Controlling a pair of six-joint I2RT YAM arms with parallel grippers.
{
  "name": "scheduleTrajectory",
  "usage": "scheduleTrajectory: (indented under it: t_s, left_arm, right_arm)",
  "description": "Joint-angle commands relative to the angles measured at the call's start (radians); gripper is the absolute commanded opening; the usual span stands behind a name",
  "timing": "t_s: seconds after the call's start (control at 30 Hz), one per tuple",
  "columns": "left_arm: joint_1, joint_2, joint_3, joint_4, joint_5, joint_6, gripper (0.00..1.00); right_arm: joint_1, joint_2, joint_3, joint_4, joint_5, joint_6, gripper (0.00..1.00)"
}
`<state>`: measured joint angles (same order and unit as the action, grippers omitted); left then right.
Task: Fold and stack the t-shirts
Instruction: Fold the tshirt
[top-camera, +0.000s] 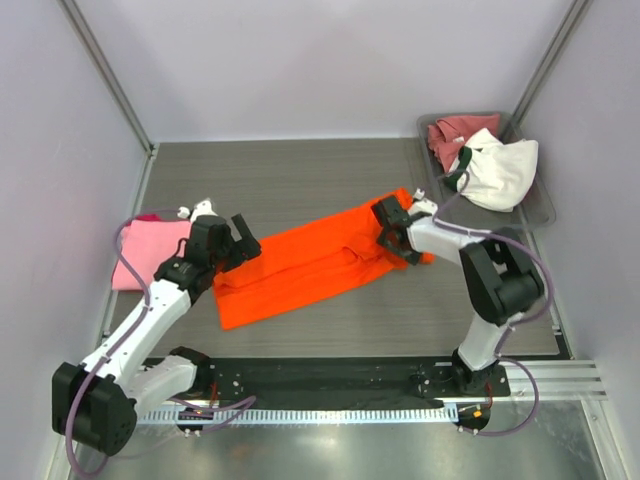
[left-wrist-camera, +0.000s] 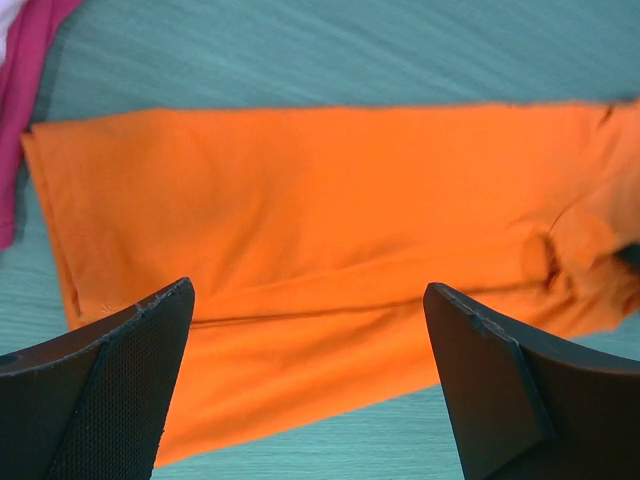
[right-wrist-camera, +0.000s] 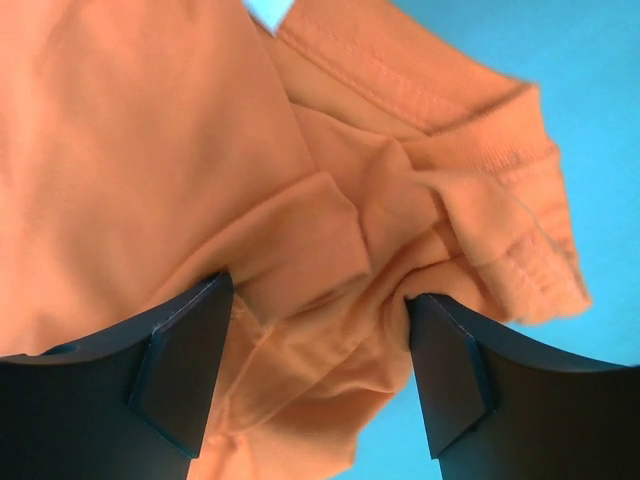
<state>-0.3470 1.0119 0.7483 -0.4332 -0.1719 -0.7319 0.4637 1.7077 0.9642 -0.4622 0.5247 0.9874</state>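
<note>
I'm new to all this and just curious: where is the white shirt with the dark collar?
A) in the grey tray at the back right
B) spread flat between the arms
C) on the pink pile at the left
A: the white shirt lies bunched in the grey tray.

orange t-shirt (top-camera: 300, 268) (long strip), grey table (top-camera: 300, 170)

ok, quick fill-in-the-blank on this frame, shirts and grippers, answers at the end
1. The t-shirt spread mid-table is ___.
2. The left gripper hovers over it with jaws ___.
3. In the grey tray, a ___ t-shirt lies beside the rose-red t-shirt.
4. The pink t-shirt lies on the ___ gripper's side.
Missing words: orange; open; white; left.
</note>
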Motion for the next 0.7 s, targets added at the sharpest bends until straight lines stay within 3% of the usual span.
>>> scheduleTrajectory:
  t_s: [0.0, 0.2, 0.23, 0.37, 0.5, 0.67]
  left_arm:
    - [0.005, -0.025, -0.064, 0.040, 0.006, -0.023, 0.97]
    - [0.003, -0.007, -0.122, 0.082, 0.017, -0.018, 0.97]
    - [0.003, -0.007, -0.124, 0.082, 0.023, -0.018, 0.97]
    - [0.003, -0.016, -0.132, 0.080, 0.052, 0.002, 0.97]
    - [0.003, -0.052, -0.135, 0.059, 0.066, 0.026, 0.97]
    - [-0.032, -0.072, -0.122, 0.030, 0.052, 0.026, 0.96]
  right_arm:
    - [-0.022, 0.171, 0.210, 0.109, -0.117, -0.082, 0.73]
    - [-0.071, 0.526, 0.670, 0.105, -0.259, -0.235, 0.72]
    - [-0.086, 0.565, 0.814, 0.091, -0.278, -0.259, 0.75]
    - [-0.108, 0.685, 1.083, 0.007, -0.357, -0.357, 0.82]
    - [-0.111, 0.595, 1.024, 0.014, -0.385, -0.414, 0.84]
    - [-0.108, 0.385, 0.773, 0.094, -0.428, -0.457, 0.89]
